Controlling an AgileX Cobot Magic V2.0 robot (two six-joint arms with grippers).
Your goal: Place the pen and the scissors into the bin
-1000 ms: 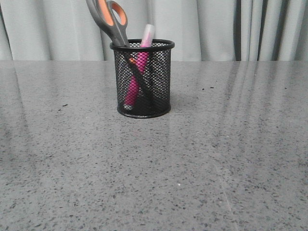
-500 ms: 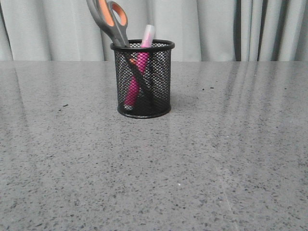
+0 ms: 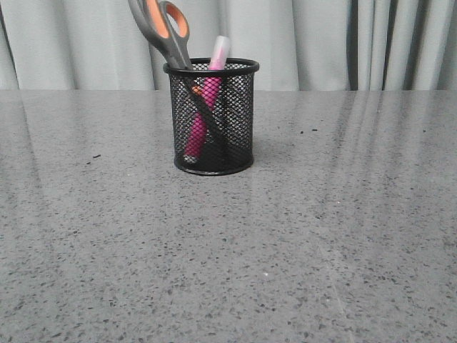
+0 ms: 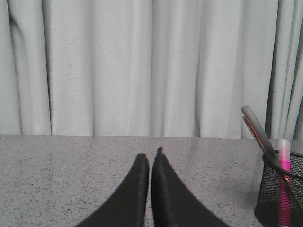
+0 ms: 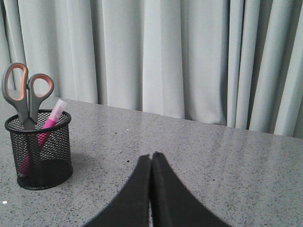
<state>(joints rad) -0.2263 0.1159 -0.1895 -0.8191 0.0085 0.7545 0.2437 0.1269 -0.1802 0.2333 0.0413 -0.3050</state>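
The black mesh bin [image 3: 212,118] stands upright on the table, left of centre in the front view. Inside it lean the pink pen [image 3: 207,100], its whitish cap above the rim, and the scissors [image 3: 166,32], handles up and blades down in the cup. No gripper shows in the front view. In the left wrist view my left gripper [image 4: 150,157] is shut and empty, the bin [image 4: 279,194] off to its side with the pen [image 4: 284,163] and scissors [image 4: 258,135] in it. My right gripper [image 5: 151,156] is shut and empty too, apart from the bin [image 5: 40,149], pen [image 5: 52,118] and scissors [image 5: 26,92].
The grey speckled table [image 3: 285,243] runs to a far edge in front of a pale pleated curtain [image 3: 314,43]. A few small dark specks lie on the surface.
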